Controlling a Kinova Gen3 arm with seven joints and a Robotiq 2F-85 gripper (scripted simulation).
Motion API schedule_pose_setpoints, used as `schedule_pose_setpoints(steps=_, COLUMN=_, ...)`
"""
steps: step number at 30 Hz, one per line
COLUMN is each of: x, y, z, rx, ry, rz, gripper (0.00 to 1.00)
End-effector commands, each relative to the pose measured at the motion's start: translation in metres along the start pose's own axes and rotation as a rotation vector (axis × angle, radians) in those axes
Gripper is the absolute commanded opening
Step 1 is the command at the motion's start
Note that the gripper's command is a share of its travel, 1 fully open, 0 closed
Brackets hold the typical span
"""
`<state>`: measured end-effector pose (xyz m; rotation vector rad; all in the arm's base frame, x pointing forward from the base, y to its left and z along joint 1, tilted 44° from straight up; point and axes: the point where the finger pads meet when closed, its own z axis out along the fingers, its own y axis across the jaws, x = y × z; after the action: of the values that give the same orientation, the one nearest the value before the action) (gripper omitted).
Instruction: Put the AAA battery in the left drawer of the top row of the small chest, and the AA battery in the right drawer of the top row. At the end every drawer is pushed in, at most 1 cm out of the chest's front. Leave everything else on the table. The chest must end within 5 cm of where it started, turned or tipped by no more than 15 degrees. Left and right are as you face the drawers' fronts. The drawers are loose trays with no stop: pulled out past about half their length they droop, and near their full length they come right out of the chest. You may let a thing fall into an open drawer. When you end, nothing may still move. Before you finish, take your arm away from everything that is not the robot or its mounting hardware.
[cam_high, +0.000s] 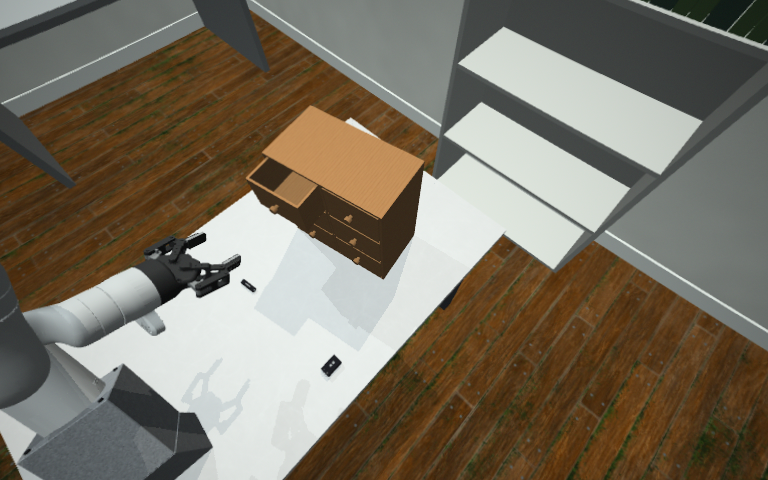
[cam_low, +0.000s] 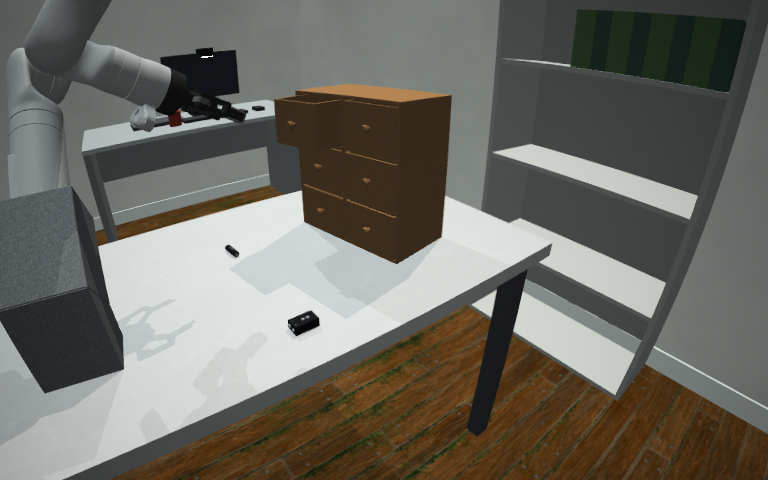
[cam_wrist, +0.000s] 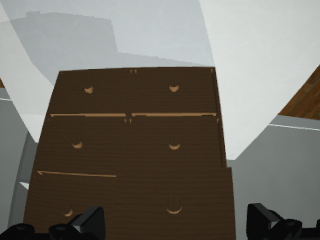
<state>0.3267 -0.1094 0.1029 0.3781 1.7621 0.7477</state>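
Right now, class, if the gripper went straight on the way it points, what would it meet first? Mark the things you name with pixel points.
Probably the front of the open drawer (cam_high: 291, 213) (cam_low: 289, 134) (cam_wrist: 205, 195), though depth ahead of the gripper (cam_high: 218, 249) (cam_low: 241, 115) (cam_wrist: 175, 223) is unclear.

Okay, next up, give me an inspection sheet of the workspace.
Surface: white table, shadows across it.
Job's things: small chest upright; top-left drawer pulled out, the other five look shut. One small black battery lies on the table, AA or AAA unclear; the second isn't visible, and part of the drawer's inside is dark or hidden.
Clutter: small black block near the table edge.
Grippers: gripper open, holding nothing, above the table.
Cables: nothing seen.
Surroundings: shelf unit, desk with monitor, wooden floor.
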Motion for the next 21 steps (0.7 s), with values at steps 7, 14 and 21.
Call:
schedule_pose_setpoints(steps=7, x=0.0062, y=-0.0008, z=0.0033, rx=0.002, ry=-0.042, rz=0.023, gripper=1.00)
schedule_pose_setpoints(steps=14, x=0.0078, y=-0.0008, z=0.0070, rx=0.002, ry=-0.080, rz=0.023, gripper=1.00)
schedule_pose_setpoints(steps=21, x=0.0090, y=-0.0009, z=0.0099, rx=0.004, ry=-0.110, rz=0.023, gripper=1.00)
